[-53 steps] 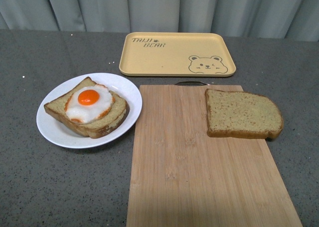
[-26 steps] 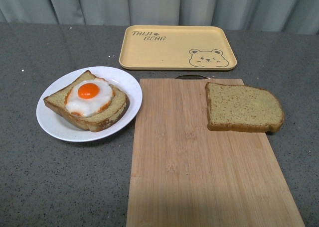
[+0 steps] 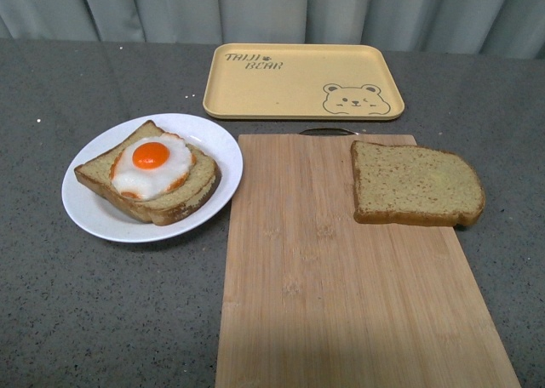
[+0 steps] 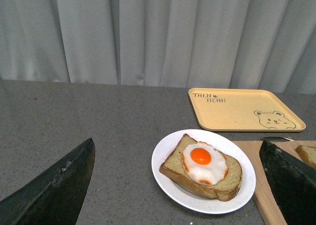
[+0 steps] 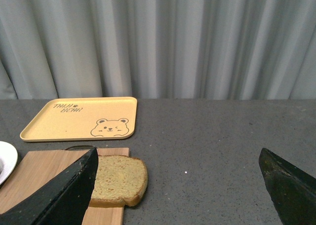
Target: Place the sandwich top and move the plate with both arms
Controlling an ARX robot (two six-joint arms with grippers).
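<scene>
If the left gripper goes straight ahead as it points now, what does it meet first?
Probably the grey curtain behind the table, passing above the plate; depth is unclear.

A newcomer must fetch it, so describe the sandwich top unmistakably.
Find the wooden cutting board in the middle of the grey table. The sandwich top lies flat at its far right corner, overhanging the edge. Unlike the slice on the white plate, it carries no fried egg.
</scene>
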